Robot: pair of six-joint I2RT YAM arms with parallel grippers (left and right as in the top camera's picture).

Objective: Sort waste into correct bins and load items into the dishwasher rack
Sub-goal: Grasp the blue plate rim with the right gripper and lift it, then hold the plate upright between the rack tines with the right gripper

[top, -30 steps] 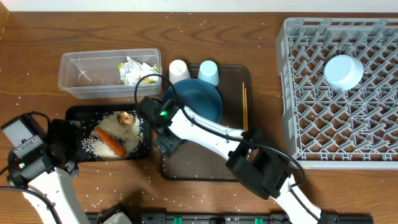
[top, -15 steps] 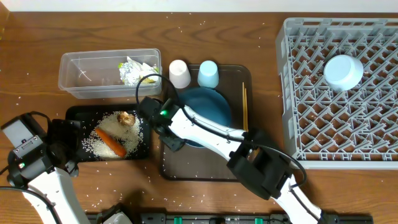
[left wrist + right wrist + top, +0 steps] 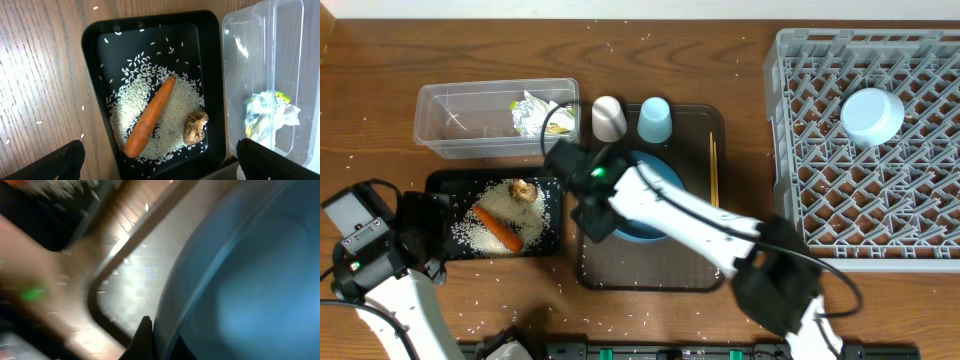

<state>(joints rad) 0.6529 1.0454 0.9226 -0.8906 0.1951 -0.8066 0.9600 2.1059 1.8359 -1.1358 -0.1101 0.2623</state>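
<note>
The table (image 3: 45, 60) is brown wood with visible grain. The black tray (image 3: 200, 45) looks like smooth, glossy plastic. The tub (image 3: 280, 60) is clear, shiny plastic, and the wrapper (image 3: 267, 115) in it is crinkled foil. The carrot (image 3: 150, 116) has smooth, dull skin; the lump (image 3: 196, 127) is rough and wrinkled. The rack (image 3: 860, 200), at right, is matt grey plastic. The plate (image 3: 260, 280), blurred in the right wrist view, seems glossy blue.

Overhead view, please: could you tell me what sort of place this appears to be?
Probably a mock dish-clearing station on a wooden table, not a real kitchen: a grey dishwasher rack holds a bowl, a black tray carries rice and a carrot, and a clear tub holds a wrapper.
</note>
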